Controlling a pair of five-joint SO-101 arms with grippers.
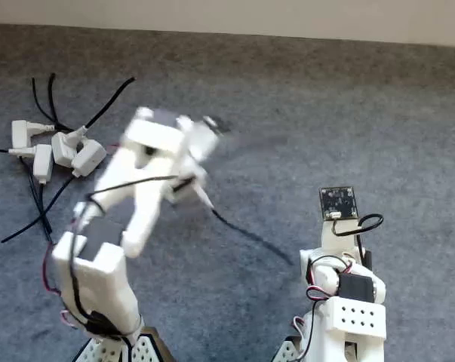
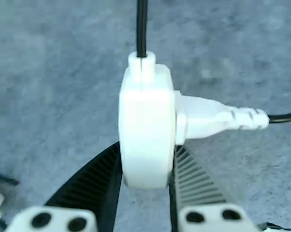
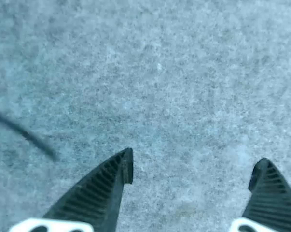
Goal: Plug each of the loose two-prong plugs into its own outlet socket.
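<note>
**left arm holds a plugged socket; slip and cord snag are the risks**

the left gripper [image 2: 147, 166] has its black ribbed jaws closed tight on the flat sides of a white rounded plastic outlet socket [image 2: 146, 125], held clear of the grey carpet [image 3: 184, 72]. a white two-prong plug [image 2: 208, 118] sticks out of the socket's side and looks fully seated. the thin black socket cord [image 2: 141, 26] and the plug's black cord [image 2: 283, 117] lead away separately.

in the high view the left arm sits left of centre. the pile of remaining white sockets and plugs [image 1: 57, 147] lies at 10 o'clock, well apart from the right arm at 5 o'clock. the right gripper [image 3: 193, 164] is spread wide with nothing in it, above bare carpet.

risks, as judged:
- the jaws grip only the socket's lower part, so it could twist or slip out.
- the trailing black cord [image 1: 250, 235] on the carpet could drag and lever the plug loose.
- the tangled cords at 10 o'clock could catch and pull neighbouring pieces along.
</note>
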